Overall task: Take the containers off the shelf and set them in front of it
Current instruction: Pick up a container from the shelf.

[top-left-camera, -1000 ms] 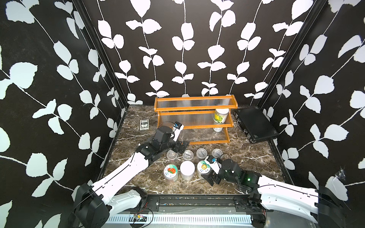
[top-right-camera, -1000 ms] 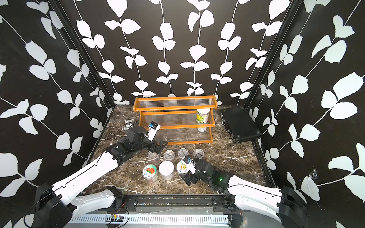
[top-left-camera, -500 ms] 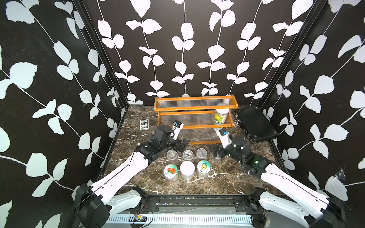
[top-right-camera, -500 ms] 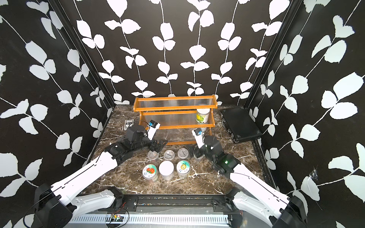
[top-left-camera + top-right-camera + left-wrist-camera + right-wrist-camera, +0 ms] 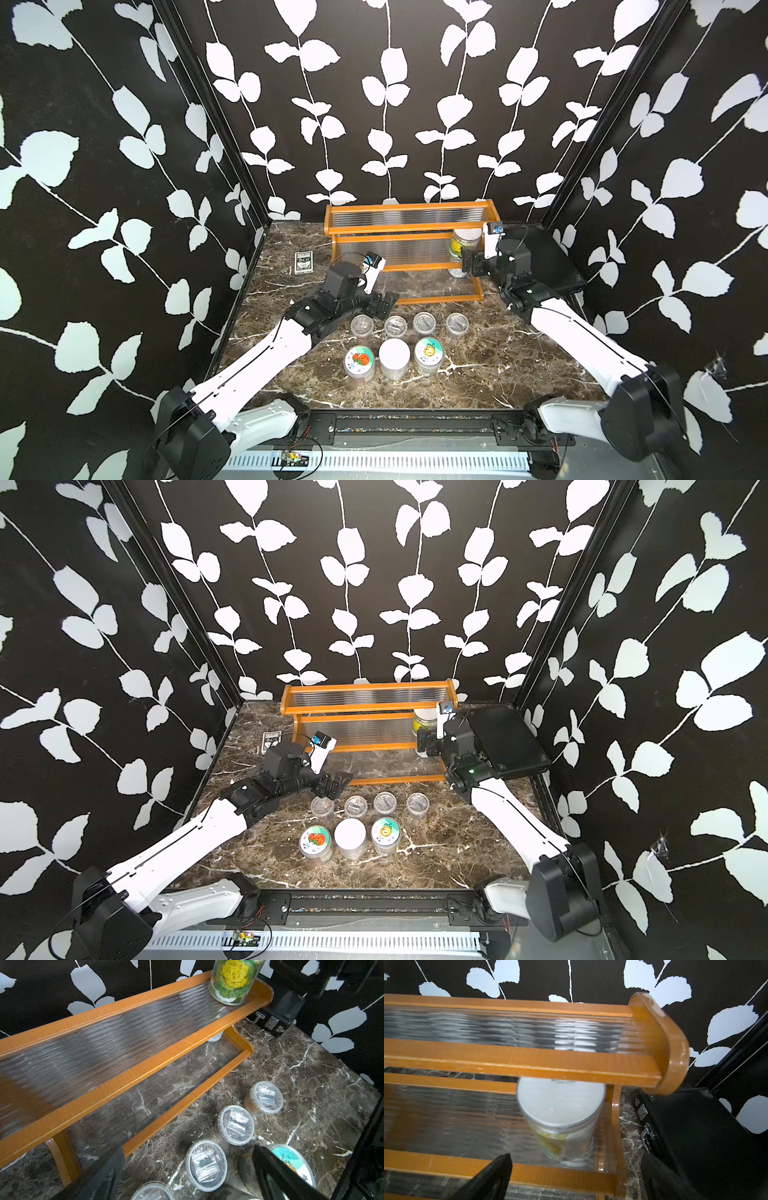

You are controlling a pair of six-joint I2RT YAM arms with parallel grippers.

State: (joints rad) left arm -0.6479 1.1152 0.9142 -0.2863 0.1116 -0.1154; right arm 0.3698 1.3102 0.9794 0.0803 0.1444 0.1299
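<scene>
My right gripper [image 5: 575,1178] hung spread wide, empty, before the white-lidded jar [image 5: 560,1109] on the middle tier of the shelf [image 5: 672,1047]; coming in high, I risked clipping the upper rail [image 5: 529,1059] and toppling it

The left end effector [image 5: 383,305] points forward and slightly down with its jaws spread wide. In the left wrist view its two dark fingers [image 5: 99,1180] stand well apart. Behind it the black wrist bends into a white forearm that slopes back to the base. The right end effector [image 5: 471,264] is raised higher and farther forward, turned inward, its jaws equally wide. Its white forearm stretches out long behind it.
</scene>
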